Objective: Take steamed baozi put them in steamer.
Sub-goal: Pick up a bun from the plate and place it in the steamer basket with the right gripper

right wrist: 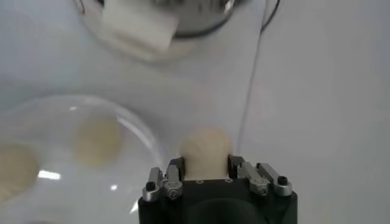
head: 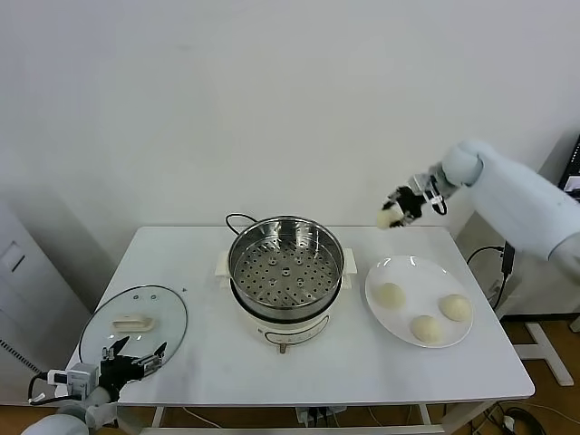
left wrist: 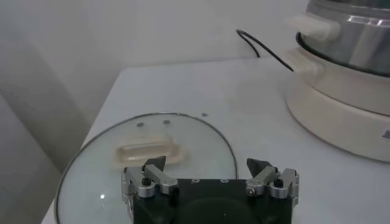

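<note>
Head view shows the right gripper (head: 401, 207) raised well above the table's far right corner, its fingers clamped on one baozi (head: 388, 217), which sits pale and round between them; the right wrist view confirms the bun (right wrist: 205, 149) pinched between the two fingers with the plate (right wrist: 131, 125) and part of the steamer (right wrist: 177, 15) below. The step in hand appears to be the carry of the first bun, lifted clear of the plate (head: 391, 270) and not yet over the pot. The next move likely calls for a swing toward the robot's left and a descent over the perforated tray of the steamer (head: 285, 263), which stands open and empty at the table's middle, near the gripper but clearly apart from it and lower. Three more baozi (head: 426, 327) rest on the plate just beside the steamer. The left gripper (head: 138, 364) waits with fingers spread at the near left edge, over the rim of the glass lid (head: 132, 319).
</note>
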